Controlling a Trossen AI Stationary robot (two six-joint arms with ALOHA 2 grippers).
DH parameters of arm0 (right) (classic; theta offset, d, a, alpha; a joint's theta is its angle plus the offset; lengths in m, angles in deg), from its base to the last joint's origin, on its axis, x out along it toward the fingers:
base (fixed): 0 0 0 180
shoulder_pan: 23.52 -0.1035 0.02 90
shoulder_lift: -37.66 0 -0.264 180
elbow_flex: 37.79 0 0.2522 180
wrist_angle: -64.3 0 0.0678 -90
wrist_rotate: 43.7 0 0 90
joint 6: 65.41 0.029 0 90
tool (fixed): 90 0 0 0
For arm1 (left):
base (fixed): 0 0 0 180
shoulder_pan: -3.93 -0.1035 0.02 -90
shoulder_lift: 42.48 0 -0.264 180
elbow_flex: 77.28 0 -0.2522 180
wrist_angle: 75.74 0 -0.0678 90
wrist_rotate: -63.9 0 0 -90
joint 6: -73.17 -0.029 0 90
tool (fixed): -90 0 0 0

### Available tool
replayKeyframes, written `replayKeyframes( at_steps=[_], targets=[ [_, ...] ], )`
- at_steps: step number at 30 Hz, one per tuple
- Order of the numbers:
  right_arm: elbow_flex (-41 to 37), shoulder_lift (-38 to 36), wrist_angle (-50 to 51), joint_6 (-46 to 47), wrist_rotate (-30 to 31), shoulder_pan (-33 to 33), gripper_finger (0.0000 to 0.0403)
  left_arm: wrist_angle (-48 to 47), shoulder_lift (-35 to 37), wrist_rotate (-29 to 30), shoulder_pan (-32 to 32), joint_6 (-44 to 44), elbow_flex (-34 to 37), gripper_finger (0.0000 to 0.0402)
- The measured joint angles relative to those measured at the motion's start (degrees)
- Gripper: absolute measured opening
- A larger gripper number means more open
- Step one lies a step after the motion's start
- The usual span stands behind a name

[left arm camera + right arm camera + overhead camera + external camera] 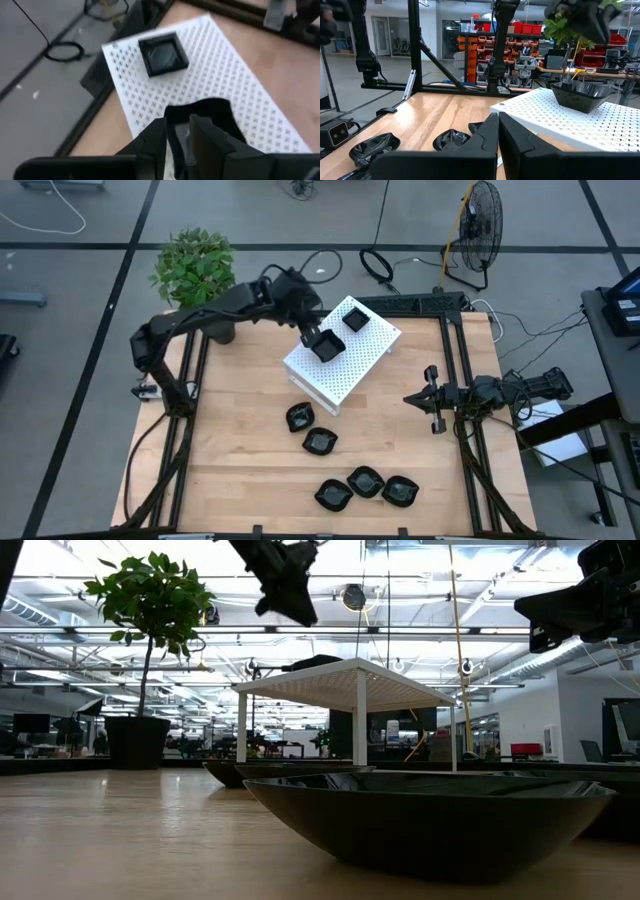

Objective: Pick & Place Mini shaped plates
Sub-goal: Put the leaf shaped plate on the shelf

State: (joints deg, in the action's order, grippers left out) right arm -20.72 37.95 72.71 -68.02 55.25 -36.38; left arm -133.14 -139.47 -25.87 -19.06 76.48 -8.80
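A wavy plate (430,820) fills the low view's foreground, one of five (365,481) lying on the table (230,470) in front of the white box (350,365). On the box sit a square plate (355,319) at its far end and a larger plate (325,346) mid-top. The left gripper (315,340) is right over that larger plate, fingers (155,145) slightly parted above its rim. The right gripper (420,398), fingers together and empty, waits to the box's right.

Two small square black plates (356,319) sit on top of the white box (350,370), one near its far corner and one (327,347) nearer the middle. Five more shiny black plates with wavy rims (365,481) lie flat on the worktop (240,460) in front of the box.
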Motion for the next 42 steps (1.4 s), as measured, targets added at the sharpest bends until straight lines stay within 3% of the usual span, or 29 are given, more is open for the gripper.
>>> replayKeyframes(
  at_steps=[6,11,13,15,18,22,25,31,42],
  targets=[
    [0.0,0.0,0.0,0.0,0.0,0.0,0.0000,3.0,3.5,-2.2,2.5,-1.0,0.0,0.0088],
    [0.0,0.0,0.0,0.0,0.0,0.0,0.0000,-2.2,6.8,-19.0,7.4,8.6,-0.1,0.0088],
    [0.0,0.0,0.0,0.0,0.0,0.0,0.0000,-5.1,7.2,-21.9,10.9,10.3,-0.1,0.0088],
    [0.0,0.0,0.0,0.0,0.0,0.0,0.0000,-8.2,7.1,-20.4,14.9,10.2,-0.1,0.0088],
    [0.0,0.0,0.0,0.0,0.0,0.0,0.0000,-15.1,7.0,-13.0,21.2,13.1,0.0,0.0088],
    [0.0,0.0,0.0,0.0,0.0,0.0,0.0000,-24.3,6.0,2.5,27.9,32.9,3.3,0.0088],
    [0.0,0.0,0.0,0.0,0.0,0.0,0.0000,-24.7,6.2,9.2,30.6,46.0,10.0,0.0088],
    [0.0,0.0,0.0,0.0,0.0,0.0,0.0000,-22.8,6.3,8.0,30.5,61.2,25.8,0.0099],
    [0.0,0.0,0.0,0.0,0.0,0.0,0.0000,4.5,6.3,5.4,25.9,61.8,41.6,0.0228]
  ],
)
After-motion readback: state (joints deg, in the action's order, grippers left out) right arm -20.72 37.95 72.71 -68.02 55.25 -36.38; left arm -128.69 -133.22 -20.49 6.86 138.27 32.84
